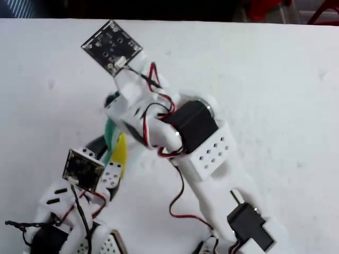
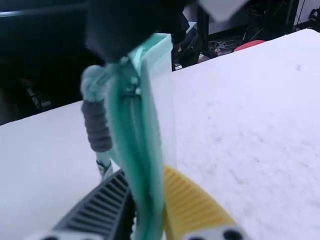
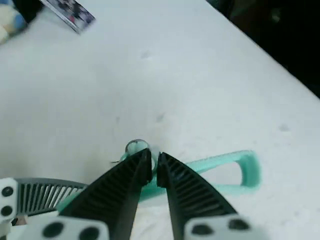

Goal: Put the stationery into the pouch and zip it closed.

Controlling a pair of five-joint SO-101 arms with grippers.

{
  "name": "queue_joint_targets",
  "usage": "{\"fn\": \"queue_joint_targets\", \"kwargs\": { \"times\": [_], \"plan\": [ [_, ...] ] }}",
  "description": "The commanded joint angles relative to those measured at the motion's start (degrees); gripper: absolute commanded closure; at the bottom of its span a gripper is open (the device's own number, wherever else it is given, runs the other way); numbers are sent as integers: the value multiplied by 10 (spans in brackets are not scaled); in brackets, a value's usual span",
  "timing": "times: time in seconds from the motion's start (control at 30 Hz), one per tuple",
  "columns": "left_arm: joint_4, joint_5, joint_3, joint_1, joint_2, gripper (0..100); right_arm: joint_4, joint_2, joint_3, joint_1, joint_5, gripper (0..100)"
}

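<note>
- The teal pouch [image 2: 145,150] stood on its edge on the white table [image 1: 265,79], near the middle and between the two arms, with its zip side turned up.
- A grey cord pull [image 2: 97,125] hung from the zip at the pouch's upper end, and a teal loop [image 3: 250,167] stuck out flat on the table at one end.
- The left claw [image 2: 145,175] was closed on the pouch, squeezing it between a black ribbed finger [image 2: 107,200] and a yellow one [image 2: 190,205].
- The right claw [image 3: 154,160] came down from above with its two black fingers nearly together, pinching the pouch's top edge just beside a small metal ring [image 3: 134,146].
- In the high view the right arm crossed over the pouch [image 1: 109,132], and the left claw [image 1: 110,148] sat just below it.
- A printed card [image 3: 70,12] lay well apart at the top left of the right wrist view.
</note>
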Motion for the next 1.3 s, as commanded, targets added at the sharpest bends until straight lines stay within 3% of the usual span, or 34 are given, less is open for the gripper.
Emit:
{"fn": "queue_joint_targets", "kwargs": {
  "times": [0.0,0.37,0.6,0.87,1.0,1.07,1.27],
  "plan": [
    [-12,-6,4,1,3,978,0,5,10,21,25,981],
    [-13,-6,-3,1,3,965,1,7,11,38,26,981],
    [-13,14,-15,0,3,780,22,-22,12,-6,23,981],
    [-56,45,-15,-22,3,797,50,-39,12,-7,22,981],
    [-47,41,-15,-21,3,960,53,-35,12,-6,22,981],
    [-48,18,-14,-17,3,971,58,-38,12,-11,20,980],
    [-49,11,-12,-17,3,978,78,-39,8,-51,-76,955]
  ]
}}
